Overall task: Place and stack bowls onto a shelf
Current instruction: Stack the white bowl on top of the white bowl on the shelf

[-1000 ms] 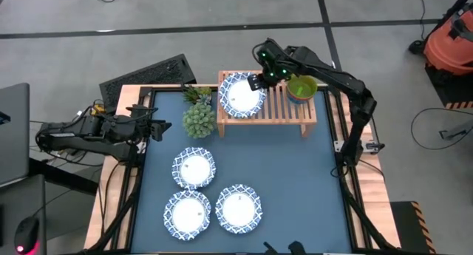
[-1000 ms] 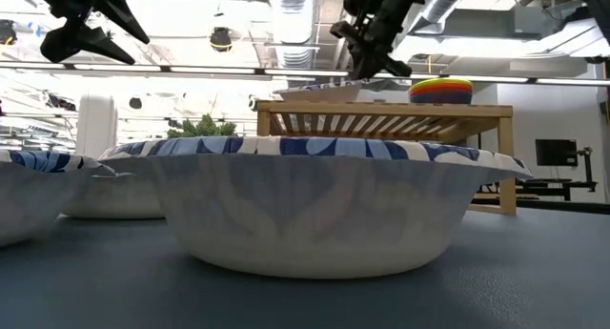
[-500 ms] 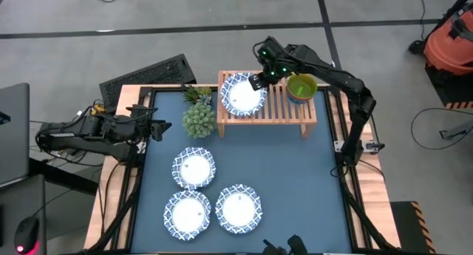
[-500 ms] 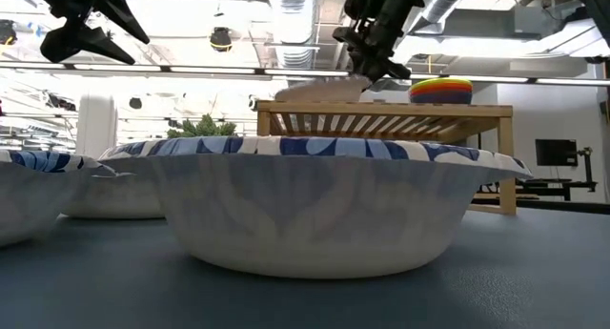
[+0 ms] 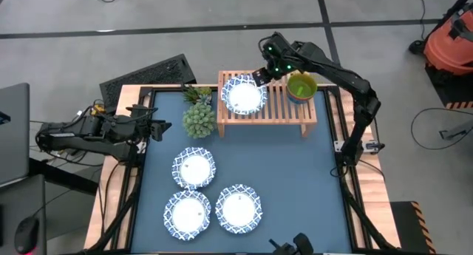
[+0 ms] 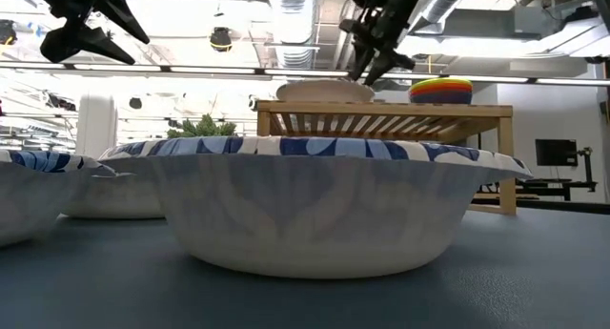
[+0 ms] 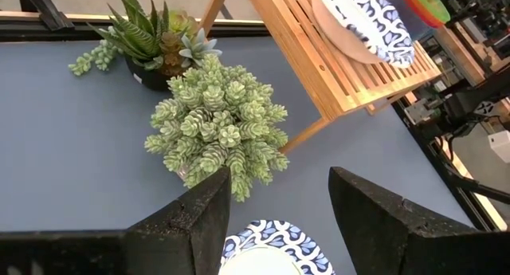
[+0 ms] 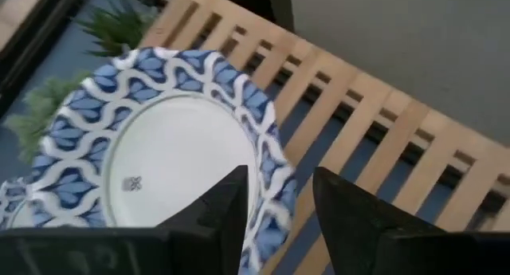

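Observation:
A blue-and-white patterned bowl (image 5: 244,94) lies flat on its base on the left part of the wooden shelf (image 5: 295,114). A stack of small bowls, green on top (image 5: 301,87), sits on the shelf's right part. My right gripper (image 5: 264,72) is open just above the patterned bowl's far right rim (image 8: 271,175), one finger on each side of it. Three more patterned bowls (image 5: 194,168), (image 5: 187,213), (image 5: 238,208) rest on the blue table. My left gripper (image 5: 159,127) waits open at the table's left edge. My right gripper comes slanting down from the far right, its open fingers (image 8: 219,211) on either side of the bowl's rim (image 8: 271,175). Whether a finger touches the rim I cannot tell. The bowl lies level on the shelf's slats (image 6: 324,89).
Two potted plants (image 5: 198,118), (image 5: 196,94) stand just left of the shelf, between it and my left gripper. The shelf's middle slats (image 5: 275,101) lie bare between the patterned bowl and the small stack. The blue table (image 5: 295,181) right of the three bowls is bare.
My right gripper has opened and let go of the patterned bowl, rising a little toward the far right. The bowl was tilted with its right rim raised; it has dropped level onto the shelf's slats.

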You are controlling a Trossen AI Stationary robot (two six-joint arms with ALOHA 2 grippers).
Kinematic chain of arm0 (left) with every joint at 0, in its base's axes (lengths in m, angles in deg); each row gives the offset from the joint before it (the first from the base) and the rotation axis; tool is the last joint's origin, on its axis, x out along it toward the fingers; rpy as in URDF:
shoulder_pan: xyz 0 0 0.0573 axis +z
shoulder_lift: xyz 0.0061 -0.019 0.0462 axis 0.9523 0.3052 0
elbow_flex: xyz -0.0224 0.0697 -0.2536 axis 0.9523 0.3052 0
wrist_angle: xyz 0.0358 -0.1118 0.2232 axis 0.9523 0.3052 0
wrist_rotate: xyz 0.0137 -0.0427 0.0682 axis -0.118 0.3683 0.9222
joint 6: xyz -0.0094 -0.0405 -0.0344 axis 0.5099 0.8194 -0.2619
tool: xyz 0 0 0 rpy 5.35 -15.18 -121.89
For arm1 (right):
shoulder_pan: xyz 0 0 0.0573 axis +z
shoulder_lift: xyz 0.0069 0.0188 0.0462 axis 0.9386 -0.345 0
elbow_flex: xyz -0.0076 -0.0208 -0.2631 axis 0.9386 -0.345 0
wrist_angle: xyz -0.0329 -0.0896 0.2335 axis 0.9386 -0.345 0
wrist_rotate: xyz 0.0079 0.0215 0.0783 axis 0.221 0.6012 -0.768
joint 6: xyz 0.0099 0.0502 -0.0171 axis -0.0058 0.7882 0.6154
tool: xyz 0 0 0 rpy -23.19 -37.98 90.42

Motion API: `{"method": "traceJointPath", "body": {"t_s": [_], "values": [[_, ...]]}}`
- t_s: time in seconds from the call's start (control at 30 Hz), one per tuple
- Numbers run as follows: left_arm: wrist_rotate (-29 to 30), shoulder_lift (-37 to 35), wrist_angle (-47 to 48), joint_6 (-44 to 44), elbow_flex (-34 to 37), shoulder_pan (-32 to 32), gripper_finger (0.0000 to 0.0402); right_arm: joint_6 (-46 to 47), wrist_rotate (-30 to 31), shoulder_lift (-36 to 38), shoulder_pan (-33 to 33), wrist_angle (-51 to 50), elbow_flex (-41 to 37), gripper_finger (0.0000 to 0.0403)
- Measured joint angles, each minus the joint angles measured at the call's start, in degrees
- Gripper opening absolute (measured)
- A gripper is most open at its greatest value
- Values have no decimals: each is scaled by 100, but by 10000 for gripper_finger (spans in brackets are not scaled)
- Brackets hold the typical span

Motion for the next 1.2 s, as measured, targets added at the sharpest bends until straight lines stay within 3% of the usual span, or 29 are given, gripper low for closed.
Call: {"method": "traceJointPath", "body": {"t_s": [0.13,0.33,0.63,0.87,1.03,1.2], "values": [[0,0,0,-2,0,0,197,-486,-1,216,352,121,0,170],[0,0,2,-2,0,2,196,-1553,-15,309,1522,123,4,170],[2,-1,2,-2,0,0,197,-3672,-10,-393,3220,509,-3,169],[2,-1,27,-2,0,0,197,-4776,-5,-1193,3567,1480,-7,170],[-49,-2,251,-19,2,2,197,-4967,-3,-1686,3626,2432,0,170],[-146,0,449,-20,2,2,197,-4977,-3,-2120,3768,2765,1,182]]}}
